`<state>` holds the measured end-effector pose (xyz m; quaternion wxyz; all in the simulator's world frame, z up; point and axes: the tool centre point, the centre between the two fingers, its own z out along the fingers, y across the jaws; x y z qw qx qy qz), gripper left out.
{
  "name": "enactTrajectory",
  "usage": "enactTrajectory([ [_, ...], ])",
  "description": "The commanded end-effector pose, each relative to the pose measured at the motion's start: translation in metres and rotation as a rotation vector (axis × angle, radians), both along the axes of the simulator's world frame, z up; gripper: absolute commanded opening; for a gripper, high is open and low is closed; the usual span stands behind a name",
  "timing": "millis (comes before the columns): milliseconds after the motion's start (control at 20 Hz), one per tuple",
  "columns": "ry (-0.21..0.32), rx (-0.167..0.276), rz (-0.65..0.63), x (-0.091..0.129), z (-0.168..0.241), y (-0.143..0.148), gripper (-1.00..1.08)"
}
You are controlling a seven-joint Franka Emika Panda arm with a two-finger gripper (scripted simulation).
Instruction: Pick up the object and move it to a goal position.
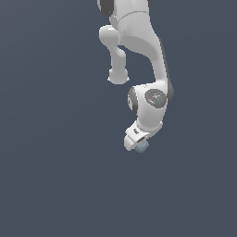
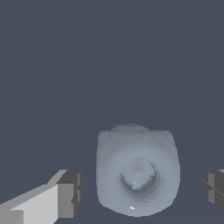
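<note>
Both renders are evenly and rather dimly lit, with no cast shadows on the flat slate-grey ground. Soft shading is seen on the white arm. Edges are rendered coarse and slightly pixelated; a small highlight is carried by the lump.

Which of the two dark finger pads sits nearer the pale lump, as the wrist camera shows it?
The pad on the long white finger is nearer the pale blue-grey object; a wider gap separates the other pad. Neither touches it.
</note>
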<state>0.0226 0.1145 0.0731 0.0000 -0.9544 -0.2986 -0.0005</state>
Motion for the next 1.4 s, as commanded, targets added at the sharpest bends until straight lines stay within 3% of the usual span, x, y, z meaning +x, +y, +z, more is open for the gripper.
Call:
enactTrajectory([
  [0, 0.001, 0.0, 0.002, -0.001, -0.014, 0.0, 1.0],
  [400, 0.001, 0.0, 0.004, 0.0, -0.034, 0.0, 1.0],
  [450, 0.001, 0.0, 0.004, 0.0, -0.034, 0.0, -1.0],
  [1350, 0.001, -0.001, 0.004, -0.006, -0.023, -0.01, -1.0],
])
